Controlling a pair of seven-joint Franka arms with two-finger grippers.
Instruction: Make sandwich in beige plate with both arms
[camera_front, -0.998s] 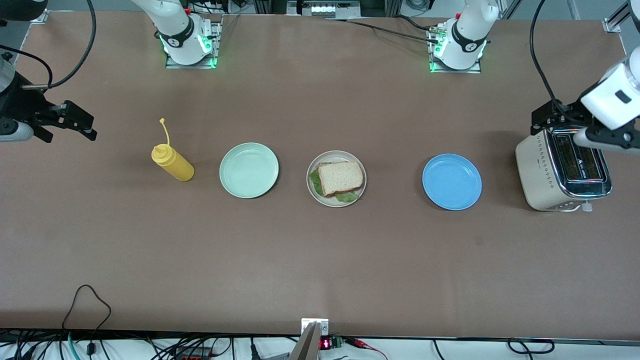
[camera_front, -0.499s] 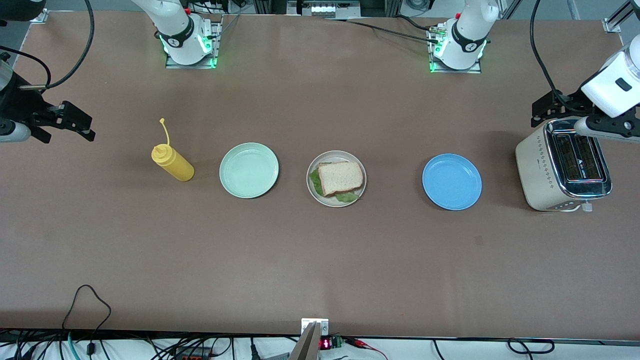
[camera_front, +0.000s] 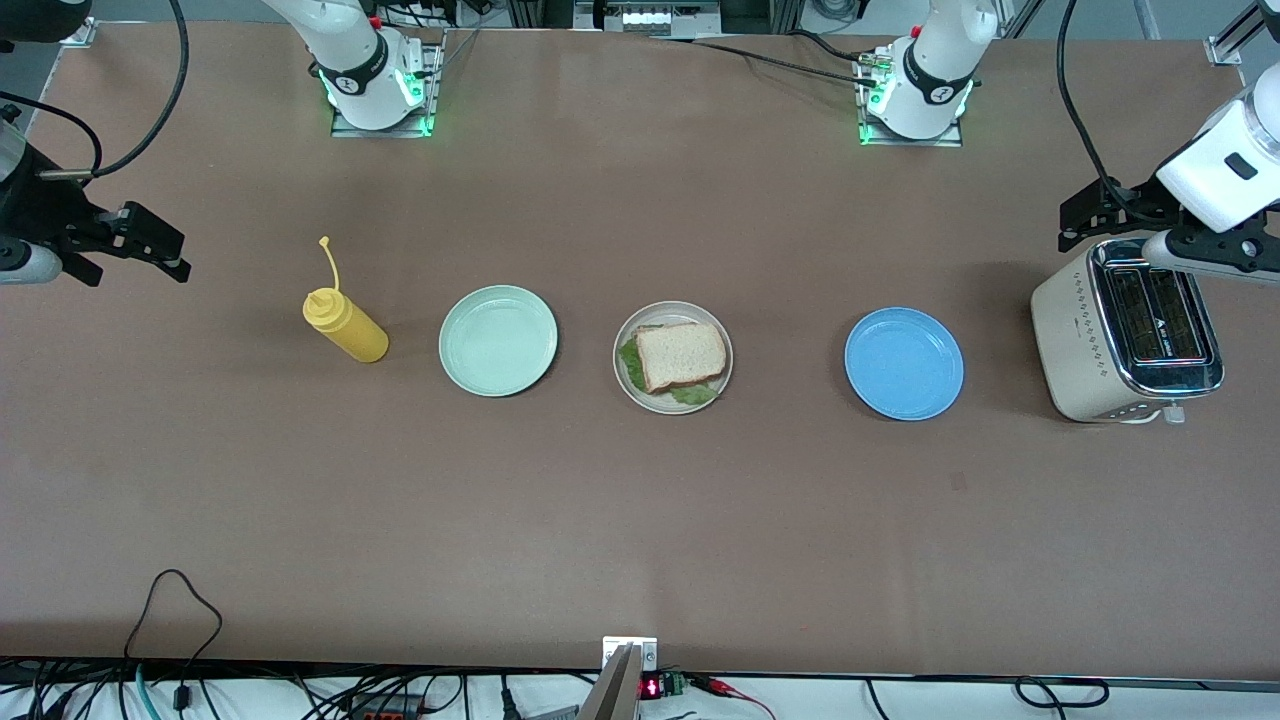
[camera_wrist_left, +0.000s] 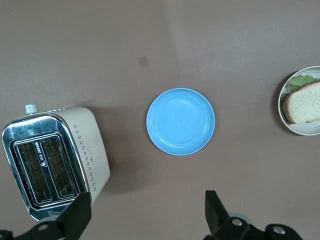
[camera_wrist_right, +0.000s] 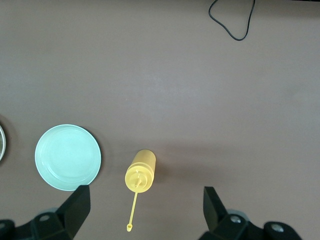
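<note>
The sandwich (camera_front: 680, 357) sits assembled on the beige plate (camera_front: 625, 385) at mid-bench, toast over lettuce (camera_front: 631, 362), between the mint-green plate (camera_front: 498, 340) and the blue plate (camera_front: 904, 363); the task looks done, so I judge both arms are parked clear. My left claw (camera_wrist_left: 145, 215) hangs over the toaster (camera_front: 1126, 331), fingers wide apart, empty. My right claw (camera_wrist_right: 145, 212) hangs past the yellow squeeze bottle (camera_front: 344, 322), spread wide, holding nothing.

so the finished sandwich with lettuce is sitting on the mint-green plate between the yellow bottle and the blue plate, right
Not quite: the front view shows the toast-and-lettuce sandwich on the round beige plate. The round mint-green plate holds nothing. That beige plate does lie between the yellow squeeze bottle and the round blue plate.
</note>
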